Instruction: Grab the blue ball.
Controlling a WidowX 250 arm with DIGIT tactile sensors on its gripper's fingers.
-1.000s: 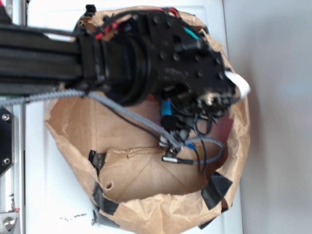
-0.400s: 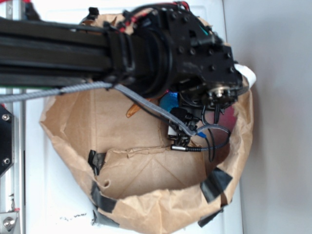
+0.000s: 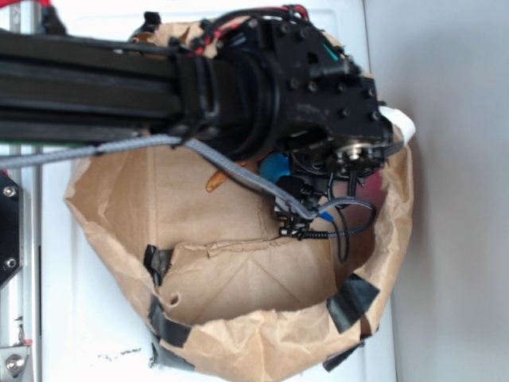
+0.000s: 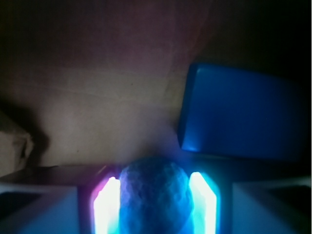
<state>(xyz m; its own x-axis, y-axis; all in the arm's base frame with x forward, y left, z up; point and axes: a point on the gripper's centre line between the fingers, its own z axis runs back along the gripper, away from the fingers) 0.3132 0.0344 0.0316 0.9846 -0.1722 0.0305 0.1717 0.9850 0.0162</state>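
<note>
In the wrist view the blue ball (image 4: 153,195), teal-blue and dimpled, fills the gap between my two glowing fingers (image 4: 107,207). Both pads touch its sides, so my gripper (image 4: 153,178) is shut on it. The ball sits low over the brown paper floor. In the exterior view my black arm and wrist (image 3: 318,103) reach down into the paper bag and cover the fingers. A blue patch (image 3: 274,167) shows under the wrist, and I cannot tell whether it is the ball or the block.
A flat blue block (image 4: 243,117) lies just ahead and right of the ball. An orange-brown shell (image 3: 216,181) peeks out left of the wrist. The brown paper bag's crumpled, taped rim (image 3: 238,342) surrounds everything. Cables (image 3: 334,231) hang below the wrist.
The arm swung right and toward the bag's far side, then held nearly still. The blue patch under the wrist came into fuller view and now shows smaller.
</note>
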